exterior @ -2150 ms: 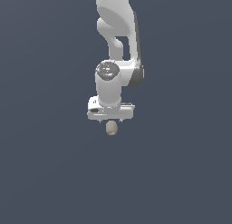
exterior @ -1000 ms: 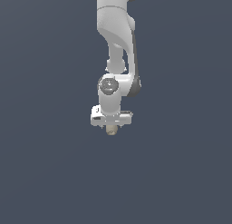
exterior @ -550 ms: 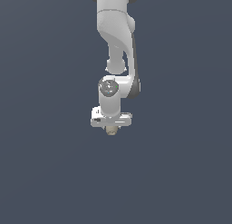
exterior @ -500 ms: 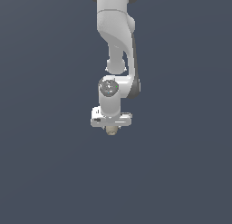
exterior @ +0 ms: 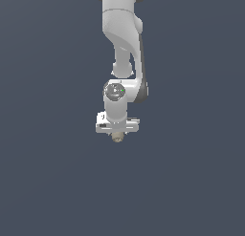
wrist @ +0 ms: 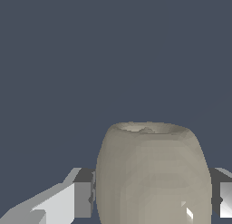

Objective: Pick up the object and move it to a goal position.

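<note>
beige lump held in the pincer

the white arm [exterior: 122, 44] comes down from the top of the exterior view, bends at a round wrist joint, and ends in the pincer [exterior: 116, 135], which points straight down. the wide white bar of the pincer sits level, and the object [exterior: 116, 137] peeps out just below its middle as a small tan knob, far narrower than the bar above it.

from the wrist view the object [wrist: 153, 173] fills the lower middle of the picture: a rounded, barrel-like beige lump with faint darker mottling and a flattish, slightly ragged end facing away from the camera. a finger [wrist: 81, 193] stands on one side of it and a second finger [wrist: 221, 191] on the other, each with a dark pad pressed right up against the lump's flank. so the pincer [wrist: 152, 193] is closed down to the width of the lump and has it clamped between the pads.

everything behind is one flat slate-blue field in both views, with no edge, shadow or line that i can pick out, so i cannot tell whether the lump hangs clear of a surface or touches one; the plain backdrop gives nothing to judge by.

a small green dot shows on the round wrist joint [exterior: 115, 91] in the exterior view.
</note>
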Motion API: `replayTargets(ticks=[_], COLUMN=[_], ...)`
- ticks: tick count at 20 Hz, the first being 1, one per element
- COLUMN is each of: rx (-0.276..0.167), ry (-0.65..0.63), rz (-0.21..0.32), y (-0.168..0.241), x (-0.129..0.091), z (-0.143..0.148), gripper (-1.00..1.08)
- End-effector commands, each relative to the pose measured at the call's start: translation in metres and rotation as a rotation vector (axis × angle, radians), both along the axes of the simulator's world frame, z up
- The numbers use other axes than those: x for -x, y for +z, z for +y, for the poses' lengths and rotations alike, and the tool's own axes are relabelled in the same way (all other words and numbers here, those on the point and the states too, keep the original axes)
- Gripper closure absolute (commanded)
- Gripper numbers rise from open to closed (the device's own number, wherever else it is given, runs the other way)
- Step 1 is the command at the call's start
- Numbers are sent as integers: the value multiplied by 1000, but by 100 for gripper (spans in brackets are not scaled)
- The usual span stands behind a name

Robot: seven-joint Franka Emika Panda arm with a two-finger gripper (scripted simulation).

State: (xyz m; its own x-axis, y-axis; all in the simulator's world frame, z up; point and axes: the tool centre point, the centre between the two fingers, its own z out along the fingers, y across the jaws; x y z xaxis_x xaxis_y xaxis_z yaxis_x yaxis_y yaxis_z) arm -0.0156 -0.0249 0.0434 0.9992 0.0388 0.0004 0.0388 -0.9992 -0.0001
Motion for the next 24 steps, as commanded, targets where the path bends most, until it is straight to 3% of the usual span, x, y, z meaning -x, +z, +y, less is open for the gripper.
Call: replayTargets(ticks=[1,16,24], rx=[0,0,0], ry=[0,0,0], rz=[-1,0,0], y=[4,57,68], x=[3,52,62], z=[-2,-29,-35], gripper=[108,108,108])
